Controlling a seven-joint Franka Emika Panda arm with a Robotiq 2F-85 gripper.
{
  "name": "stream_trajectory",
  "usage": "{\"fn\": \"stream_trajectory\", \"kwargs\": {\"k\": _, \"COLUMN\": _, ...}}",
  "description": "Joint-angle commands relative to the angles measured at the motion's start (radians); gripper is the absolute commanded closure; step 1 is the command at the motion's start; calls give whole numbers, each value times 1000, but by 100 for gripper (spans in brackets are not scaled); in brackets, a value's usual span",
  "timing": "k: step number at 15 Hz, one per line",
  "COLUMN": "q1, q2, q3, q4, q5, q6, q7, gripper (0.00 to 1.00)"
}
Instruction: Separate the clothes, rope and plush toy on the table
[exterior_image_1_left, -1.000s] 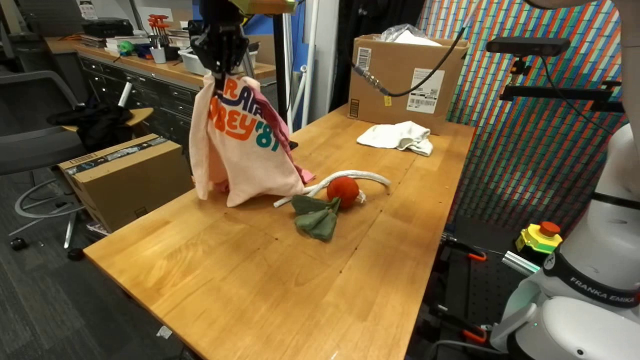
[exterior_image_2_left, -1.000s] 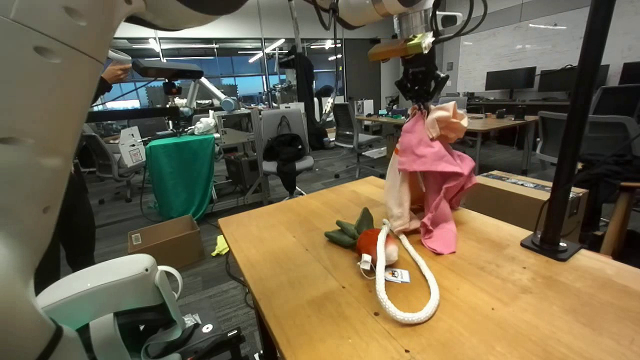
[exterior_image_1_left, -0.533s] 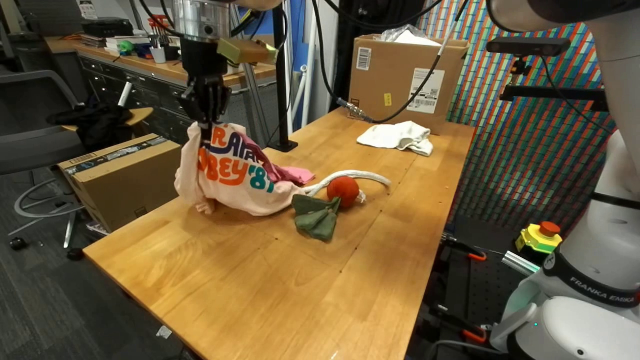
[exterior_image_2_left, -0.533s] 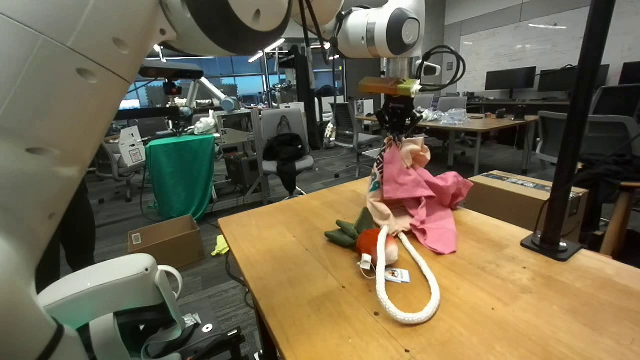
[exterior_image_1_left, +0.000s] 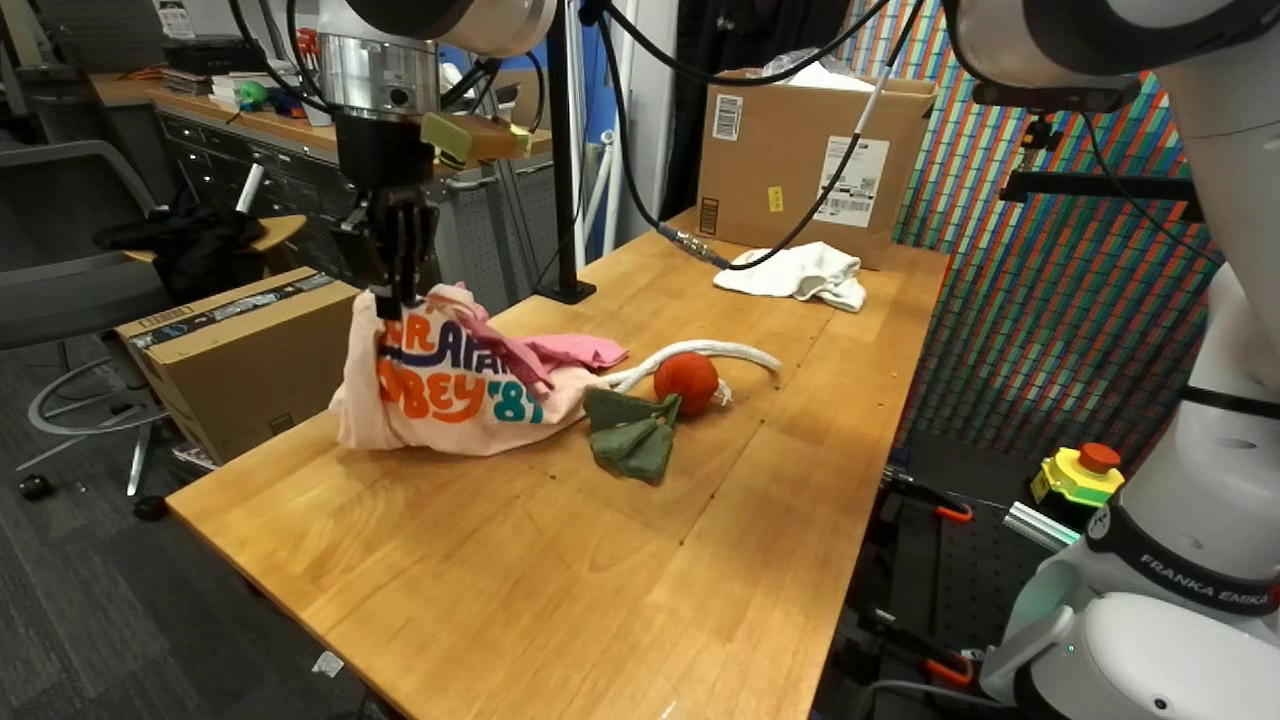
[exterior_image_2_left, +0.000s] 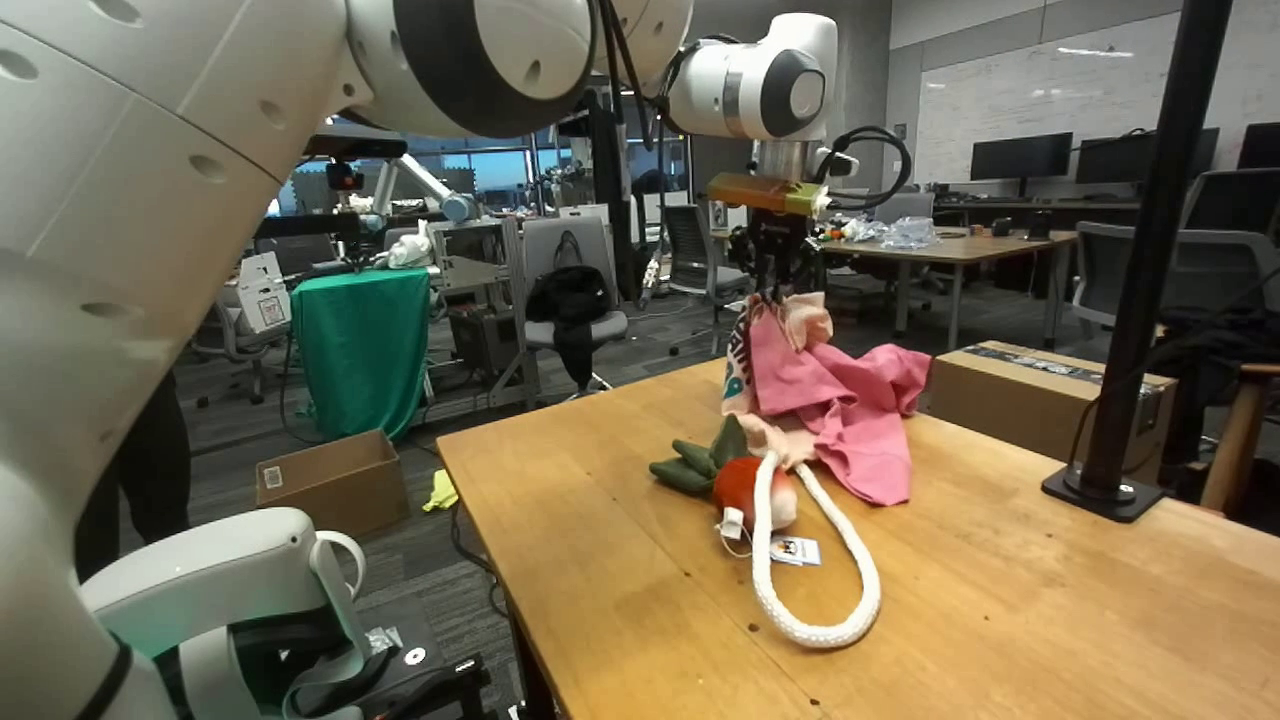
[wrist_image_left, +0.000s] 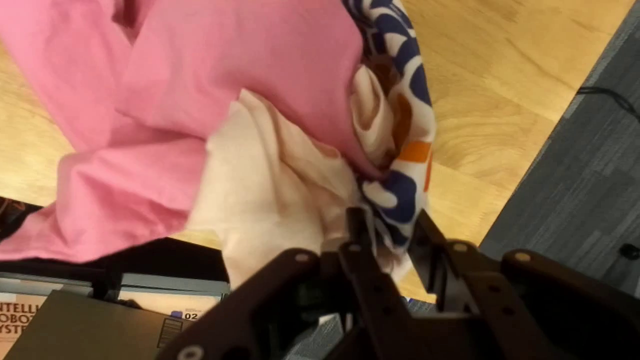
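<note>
On the light brown table (exterior_image_1_left: 600, 580), the cream shirt (exterior_image_1_left: 455, 395) with colourful lettering stands bunched up under my gripper (exterior_image_1_left: 392, 305) near the far edge. Its top fold lies between the fingers (wrist_image_left: 430, 240), which are parted in the wrist view (wrist_image_left: 390, 220), so the jaws are open around the cloth. A pink garment (exterior_image_2_left: 850, 400) drapes over and behind the shirt. The rope (exterior_image_2_left: 825, 635) curves in a loop, its ends by the shirt. Against it rests the plush toy (exterior_image_2_left: 740, 490), red with green leaves. Farther along the table lies the white garment (exterior_image_1_left: 795, 272).
A large cardboard box (exterior_image_1_left: 780, 180) stands at the table's end behind the white garment. A black post (exterior_image_2_left: 1150, 250) rises from the table edge. Cables (exterior_image_1_left: 745, 262) hang from the arm over the table. Another cardboard box (exterior_image_1_left: 255, 355) sits beside the table.
My gripper has come down with the shirt, drifting toward the table's far corner. Shirt and pink garment have sagged onto the table. The rope and plush toy stayed put.
</note>
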Motion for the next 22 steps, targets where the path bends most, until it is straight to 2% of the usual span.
{"fn": "stream_trajectory", "kwargs": {"k": 1, "q1": -5, "q2": 20, "q3": 9, "q4": 50, "q5": 6, "q6": -7, "q7": -34, "gripper": 41}}
{"fn": "stream_trajectory", "kwargs": {"k": 4, "q1": -4, "q2": 17, "q3": 7, "q4": 53, "q5": 3, "q6": -27, "q7": -37, "gripper": 19}}
{"fn": "stream_trajectory", "kwargs": {"k": 5, "q1": 21, "q2": 16, "q3": -30, "q4": 60, "q5": 15, "q6": -45, "q7": -39, "gripper": 11}}
{"fn": "stream_trajectory", "kwargs": {"k": 7, "q1": 24, "q2": 11, "q3": -40, "q4": 60, "q5": 9, "q6": -61, "q7": -38, "gripper": 1}}
{"fn": "stream_trajectory", "kwargs": {"k": 8, "q1": 7, "q2": 5, "q3": -20, "q4": 50, "q5": -15, "q6": -68, "q7": -32, "gripper": 0}}
{"fn": "stream_trajectory", "kwargs": {"k": 14, "q1": 6, "q2": 10, "q3": -55, "q4": 29, "q5": -71, "q6": -102, "q7": -21, "gripper": 0}}
{"fn": "stream_trajectory", "kwargs": {"k": 22, "q1": 14, "q2": 37, "q3": -99, "q4": 19, "q5": -54, "q6": -93, "q7": -30, "gripper": 0}}
